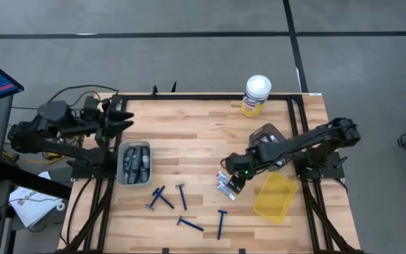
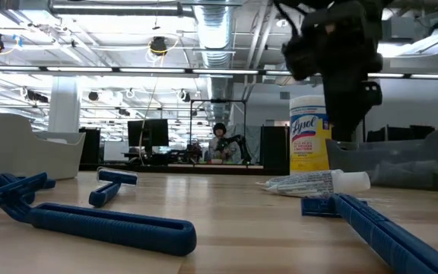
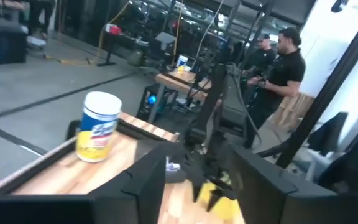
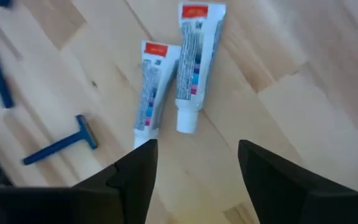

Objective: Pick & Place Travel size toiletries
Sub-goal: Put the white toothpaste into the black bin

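Two small silver-white tubes (image 4: 151, 87) (image 4: 194, 62) lie side by side on the wooden table, right of its middle (image 1: 225, 185); one shows lying flat in the low view (image 2: 314, 183). My right gripper (image 4: 194, 163) hovers open just above them (image 1: 237, 180), fingers pointing down, touching nothing. Several thin blue razors (image 1: 182, 194) (image 4: 61, 146) (image 2: 112, 224) lie flat toward the near edge. Dark grey bottles fill a grey tray (image 1: 134, 164) on the left. My left gripper (image 1: 122, 118) is moving and closing, raised near the far left corner.
A yellow bin (image 1: 275, 196) sits right of the tubes, under my right arm. A yellow canister with a white lid (image 1: 256, 95) (image 3: 98, 127) stands at the far edge. People (image 3: 284, 62) stand in the room beyond the table.
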Available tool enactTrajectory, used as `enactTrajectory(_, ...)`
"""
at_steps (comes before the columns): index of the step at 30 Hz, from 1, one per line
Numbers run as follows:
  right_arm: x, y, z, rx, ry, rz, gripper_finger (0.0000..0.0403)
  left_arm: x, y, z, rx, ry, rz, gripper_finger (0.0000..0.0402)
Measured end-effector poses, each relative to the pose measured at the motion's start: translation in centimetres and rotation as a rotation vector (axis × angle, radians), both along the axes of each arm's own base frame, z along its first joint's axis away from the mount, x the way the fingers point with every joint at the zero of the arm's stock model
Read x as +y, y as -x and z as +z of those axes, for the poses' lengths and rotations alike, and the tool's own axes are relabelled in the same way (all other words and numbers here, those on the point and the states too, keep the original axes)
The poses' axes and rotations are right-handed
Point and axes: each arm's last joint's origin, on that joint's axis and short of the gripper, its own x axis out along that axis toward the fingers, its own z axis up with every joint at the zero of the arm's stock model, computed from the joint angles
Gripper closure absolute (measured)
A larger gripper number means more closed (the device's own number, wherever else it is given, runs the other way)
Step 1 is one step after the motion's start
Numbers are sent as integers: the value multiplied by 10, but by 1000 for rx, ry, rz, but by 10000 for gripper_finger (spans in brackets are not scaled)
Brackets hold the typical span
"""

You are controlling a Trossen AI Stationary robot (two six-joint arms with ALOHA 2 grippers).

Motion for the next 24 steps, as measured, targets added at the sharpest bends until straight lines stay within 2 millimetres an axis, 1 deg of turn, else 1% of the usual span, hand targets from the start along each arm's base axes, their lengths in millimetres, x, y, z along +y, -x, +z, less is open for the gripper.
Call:
enactTrajectory(2, 6, -7, -6, 20, 5, 15, 188, 0, 5, -5, 2, -31, -1, 257)
enactTrajectory(5, 12, -18, -13, 30, 10, 35, 186, 1, 7, -19, 25, -61, -2, 282)
enactTrajectory(8, 17, -26, -20, 46, 19, 59, 185, 0, 5, -42, 63, -60, -3, 308)
enactTrajectory(10, 17, -28, -28, 79, 29, 68, 187, 0, 4, -58, 76, -38, -3, 324)
enactTrajectory(14, 18, -31, -40, 115, 37, 70, 188, -1, 1, -87, 23, -2, -24, 357)
enactTrajectory(19, 17, -31, -45, 141, 47, 72, 188, -2, -4, -119, -96, 7, -42, 394)
enactTrajectory(24, 12, -32, -46, 143, 52, 69, 194, -3, -14, -156, -163, 36, -43, 399)
